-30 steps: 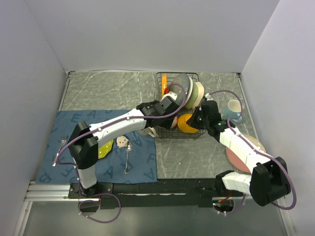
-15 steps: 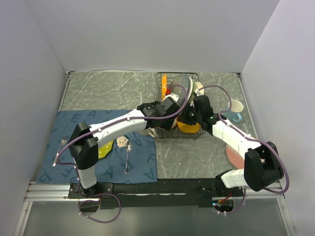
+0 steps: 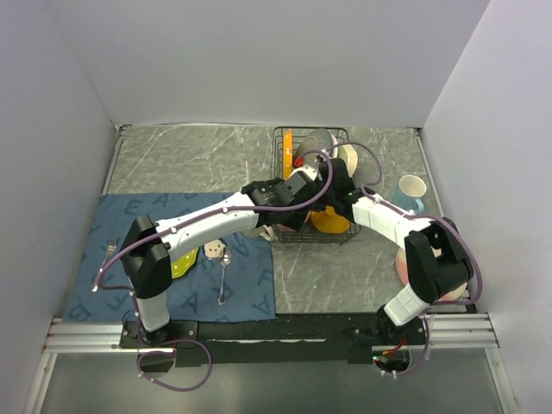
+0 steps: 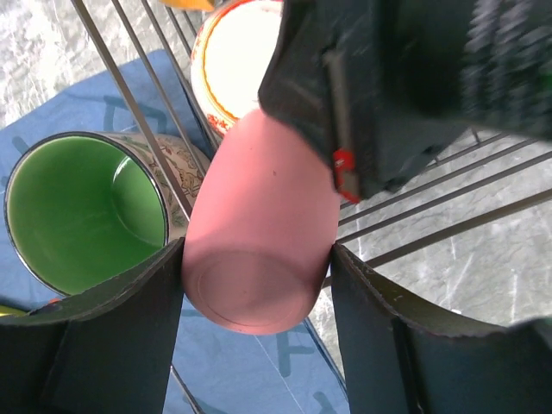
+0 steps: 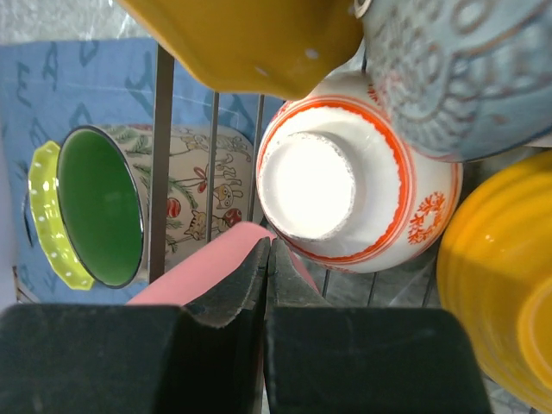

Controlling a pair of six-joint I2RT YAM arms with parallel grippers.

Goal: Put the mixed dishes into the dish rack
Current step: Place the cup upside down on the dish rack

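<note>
A pink cup [image 4: 259,198] lies tilted over the wires of the black dish rack [image 3: 312,138], base toward the left wrist camera. My left gripper [image 4: 257,259] is shut on it, one finger on each side. My right gripper [image 5: 269,246] is shut, its joined tips resting against the cup's side [image 5: 216,259]. In the rack stand a white bowl with red-orange pattern [image 5: 345,190], an orange bowl [image 5: 500,285], a grey-blue dish [image 5: 466,69] and a yellow-orange dish [image 5: 250,43]. From above, both grippers, the left [image 3: 286,216] and the right [image 3: 317,200], meet over the rack.
A green-lined mug with a cat pattern [image 4: 86,216] lies just outside the rack's left wires. On the blue mat [image 3: 138,224] are a lime-green plate [image 3: 183,261], a small dish [image 3: 213,250], a spoon [image 3: 222,276] and a fork [image 3: 110,250]. A mug [image 3: 412,191] and pink plate [image 3: 405,274] sit right.
My right arm has swung left from beside the mug to over the rack, and its shut fingers now touch the pink cup. The left arm has barely moved.
</note>
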